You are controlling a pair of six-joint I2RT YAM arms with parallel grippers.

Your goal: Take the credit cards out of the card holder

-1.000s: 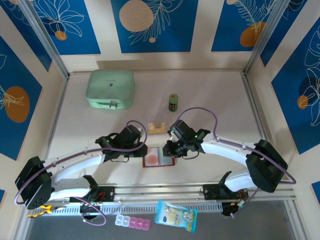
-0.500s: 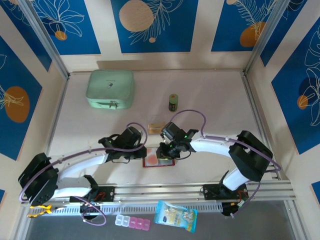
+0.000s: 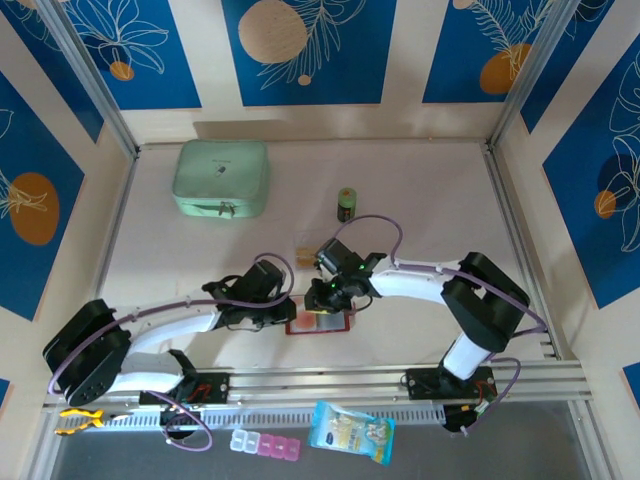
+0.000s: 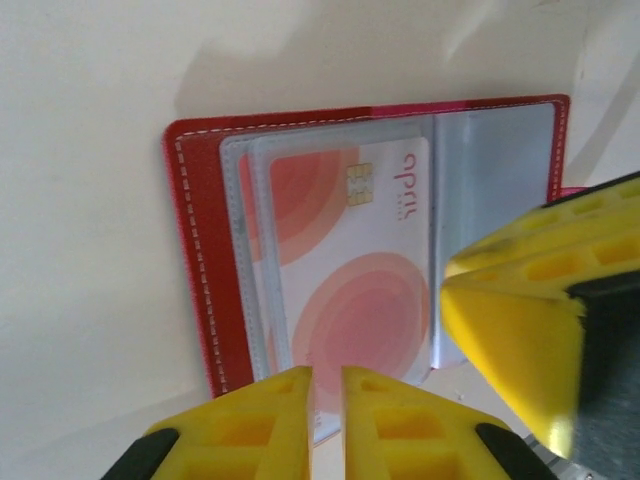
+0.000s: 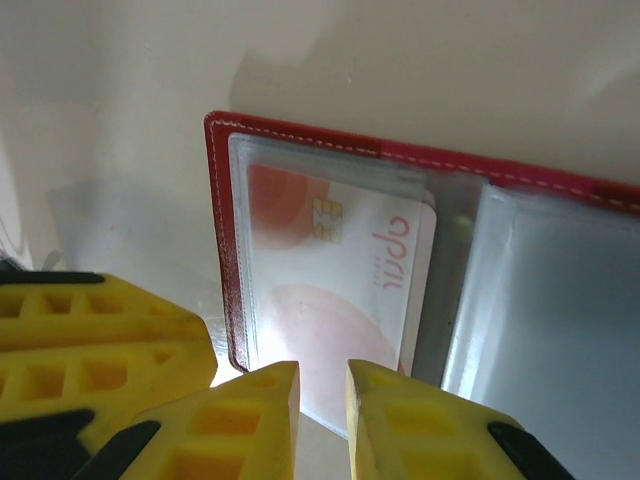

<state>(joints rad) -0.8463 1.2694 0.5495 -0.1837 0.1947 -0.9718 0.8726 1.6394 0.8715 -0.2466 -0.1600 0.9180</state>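
The card holder [image 3: 318,323] lies open and flat on the worktop [image 3: 430,200], its dark-red cover down and its clear sleeves facing up. A white credit card [image 4: 350,280] with red circles and a chip sits inside the sleeve on one half of the card holder. The sleeve on the other half looks see-through.

The left gripper [image 4: 318,400] hangs at the left edge of the card holder. Its fingers are drawn narrow, with only a slit between them. The right gripper [image 5: 322,395] is over the card holder, just beside the left one, and open a little wider. The sleeve's edge runs toward both slits, but I cannot tell whether either one pinches it.

A mint-green case [image 3: 221,178] sits well beyond the card holder.
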